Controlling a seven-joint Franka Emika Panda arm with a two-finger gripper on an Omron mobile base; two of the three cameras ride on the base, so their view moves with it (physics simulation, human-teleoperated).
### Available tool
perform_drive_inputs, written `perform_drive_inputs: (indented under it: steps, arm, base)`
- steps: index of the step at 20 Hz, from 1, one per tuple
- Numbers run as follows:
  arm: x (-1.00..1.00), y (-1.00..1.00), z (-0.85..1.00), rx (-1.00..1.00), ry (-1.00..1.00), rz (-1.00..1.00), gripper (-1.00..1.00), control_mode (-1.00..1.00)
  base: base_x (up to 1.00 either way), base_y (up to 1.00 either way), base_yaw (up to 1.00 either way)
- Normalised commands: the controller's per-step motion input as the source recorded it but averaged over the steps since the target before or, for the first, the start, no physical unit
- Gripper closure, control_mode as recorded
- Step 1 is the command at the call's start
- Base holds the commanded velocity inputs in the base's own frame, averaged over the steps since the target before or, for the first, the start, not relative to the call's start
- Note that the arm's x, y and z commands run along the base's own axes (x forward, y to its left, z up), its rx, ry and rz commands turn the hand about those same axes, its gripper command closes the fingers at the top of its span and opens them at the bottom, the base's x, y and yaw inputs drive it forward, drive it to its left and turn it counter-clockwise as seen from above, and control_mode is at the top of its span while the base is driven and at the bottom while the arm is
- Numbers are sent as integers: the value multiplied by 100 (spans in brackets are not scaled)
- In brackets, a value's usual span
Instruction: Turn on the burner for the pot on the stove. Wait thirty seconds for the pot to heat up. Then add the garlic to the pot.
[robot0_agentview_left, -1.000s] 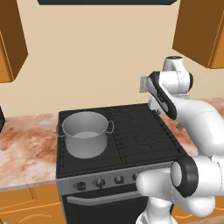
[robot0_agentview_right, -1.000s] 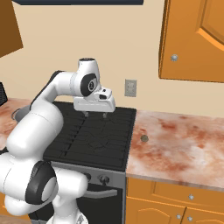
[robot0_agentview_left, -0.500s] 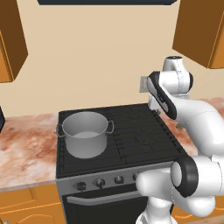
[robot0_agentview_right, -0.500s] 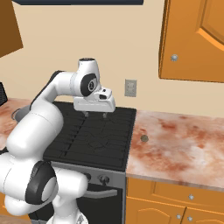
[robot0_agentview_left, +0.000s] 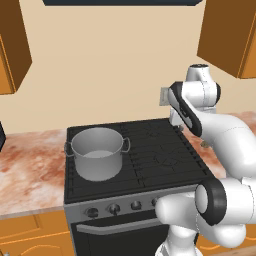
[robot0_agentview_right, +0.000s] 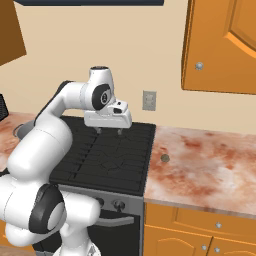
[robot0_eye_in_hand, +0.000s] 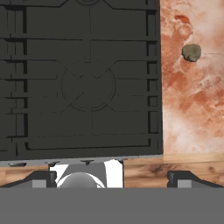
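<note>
Grey metal pot (robot0_agentview_left: 97, 152) sits on stove (robot0_agentview_left: 150, 150), on black grate at front-left burner, upright, interior bare. Garlic (robot0_agentview_right: 165, 158) lies on marbled countertop (robot0_agentview_right: 210, 165) just right of stove edge, well apart from pot; hand view shows it as small grey-tan lump (robot0_eye_in_hand: 191, 52) on counter beside grate. Gripper (robot0_agentview_right: 109, 131) hovers above stove's right front area, pointing down, jaws spread wide, nothing between them. Dark knobs (robot0_agentview_left: 114, 208) line stove front panel. Wall outlet (robot0_agentview_right: 149, 100) behind stove's right corner.
</note>
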Motion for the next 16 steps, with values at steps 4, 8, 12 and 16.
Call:
perform_drive_inputs:
  steps: [4,8,12,16]
  arm:
    - [0,0,0,0,0,0,-100,-100]
    - [0,0,0,0,0,0,-100,-100]
    - [0,0,0,0,0,0,-100,-100]
    - [0,0,0,0,0,0,-100,-100]
  base:
    - [0,0,0]
    - [0,0,0]
    - [0,0,0]
    - [0,0,0]
